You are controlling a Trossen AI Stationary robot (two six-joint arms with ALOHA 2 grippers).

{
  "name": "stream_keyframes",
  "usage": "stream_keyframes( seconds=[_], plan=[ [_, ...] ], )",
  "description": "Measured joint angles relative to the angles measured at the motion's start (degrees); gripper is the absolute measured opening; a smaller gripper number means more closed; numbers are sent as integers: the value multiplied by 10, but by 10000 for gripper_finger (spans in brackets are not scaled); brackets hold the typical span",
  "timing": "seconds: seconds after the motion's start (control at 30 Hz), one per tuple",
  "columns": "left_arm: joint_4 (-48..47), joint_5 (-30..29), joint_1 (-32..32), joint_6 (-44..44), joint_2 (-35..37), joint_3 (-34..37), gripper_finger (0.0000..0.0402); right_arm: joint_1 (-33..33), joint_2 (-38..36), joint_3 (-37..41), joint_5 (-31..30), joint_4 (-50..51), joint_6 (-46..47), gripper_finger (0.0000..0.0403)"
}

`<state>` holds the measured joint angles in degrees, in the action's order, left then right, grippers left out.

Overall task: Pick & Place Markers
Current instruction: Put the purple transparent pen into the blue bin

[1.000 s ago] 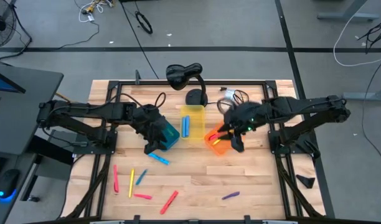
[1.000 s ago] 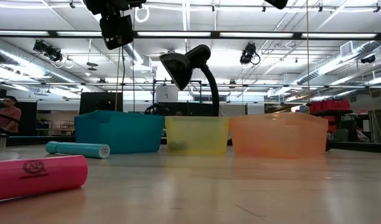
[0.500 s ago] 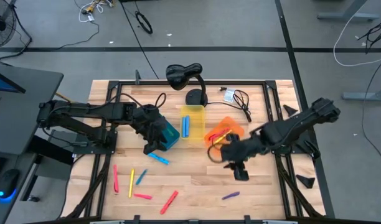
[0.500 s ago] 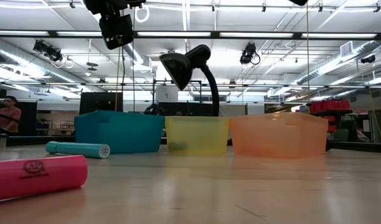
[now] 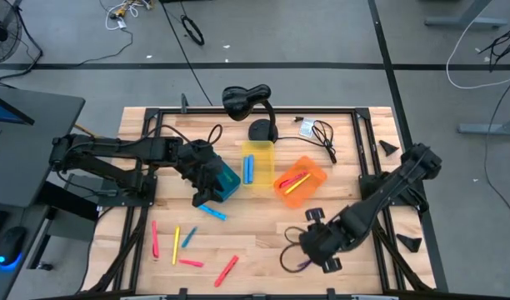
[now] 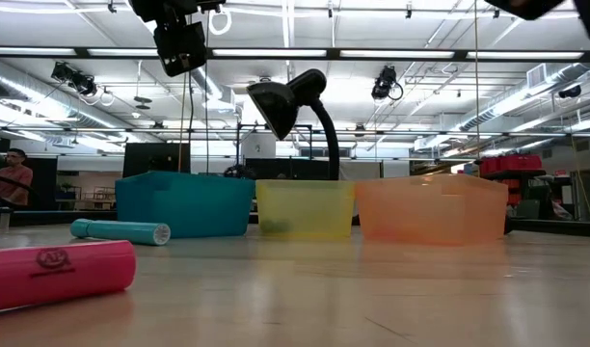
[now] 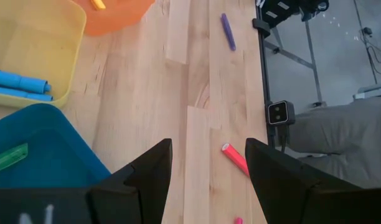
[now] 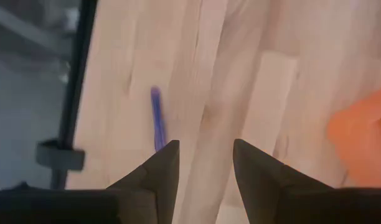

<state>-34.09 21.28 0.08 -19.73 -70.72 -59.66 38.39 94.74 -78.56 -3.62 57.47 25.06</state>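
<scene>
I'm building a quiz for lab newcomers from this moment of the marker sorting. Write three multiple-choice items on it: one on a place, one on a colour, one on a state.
1. Where is the right gripper?
A. Over the orange bin
B. Over the table's front edge, near the purple marker
C. Beside the desk lamp

2. What colour are the markers lying in the yellow bin?
A. Blue
B. Red
C. Purple

3. How do the left gripper's fingers stand?
A. Shut on a marker
B. Shut, holding nothing
C. Open, holding nothing

Answers:
1 B: the high view shows it low at the front, with the purple marker just ahead in its wrist view.
2 A: two blue markers lie inside the yellow bin.
3 C: the left wrist view shows bare table between the parted fingers.
</scene>
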Motion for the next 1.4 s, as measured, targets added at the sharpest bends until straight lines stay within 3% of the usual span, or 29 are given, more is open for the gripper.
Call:
stream_keyframes(
  seconds=[0.37, 1.1, 1.4],
  plan=[
    [0, 0, 0, 0, 0, 0, 209, 43, 79, 0, 26, -31, -11, 151],
    [0, 0, 0, 0, 0, 0, 209, 67, 196, 0, 26, -91, 34, 151],
    [0, 0, 0, -1, 0, 0, 209, 67, 212, 9, 16, -98, 34, 151]
  ],
)
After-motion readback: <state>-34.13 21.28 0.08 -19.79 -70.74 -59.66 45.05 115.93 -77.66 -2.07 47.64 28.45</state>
